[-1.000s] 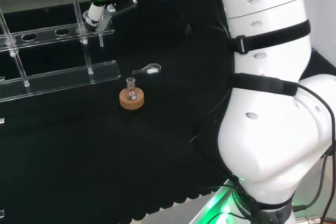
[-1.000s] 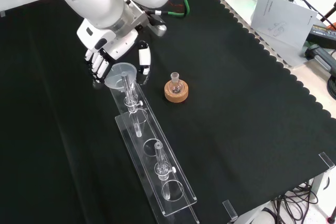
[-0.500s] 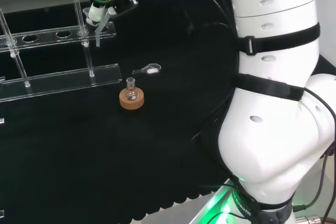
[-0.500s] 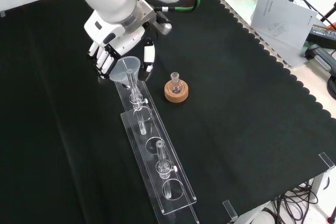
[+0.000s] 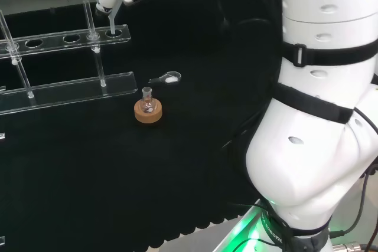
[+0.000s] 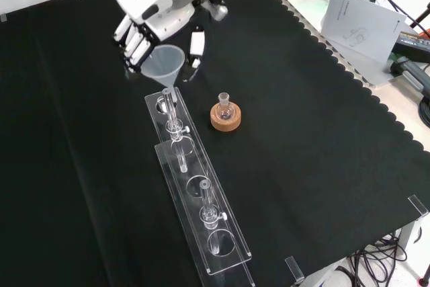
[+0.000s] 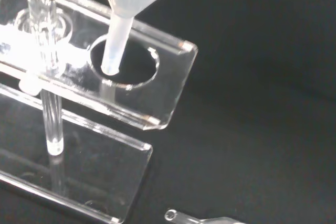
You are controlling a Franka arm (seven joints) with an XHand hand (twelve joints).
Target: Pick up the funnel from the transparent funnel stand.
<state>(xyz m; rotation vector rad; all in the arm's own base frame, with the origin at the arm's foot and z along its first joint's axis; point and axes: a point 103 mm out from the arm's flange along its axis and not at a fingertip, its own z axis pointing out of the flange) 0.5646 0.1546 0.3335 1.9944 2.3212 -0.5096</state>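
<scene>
The robot hand (image 6: 144,31) is holding the funnel (image 6: 164,64) in curled fingers, having raised it — its stem tip is clearing the end hole of the transparent funnel stand (image 6: 213,232) — so pickup looks nearly done.

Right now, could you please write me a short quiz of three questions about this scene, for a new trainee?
1. True or false: the hand has its fingers curled round the funnel.
2. Where is the tip of the funnel's stem? A. deep inside a hole of the funnel stand; B. at the rim of the stand's end hole; C. resting on the cloth.
3. What does the small flask stand on?

Key
1. True.
2. B; the wrist view shows the tip at the hole's opening.
3. A cork ring, on the cloth beside the stand.
</scene>
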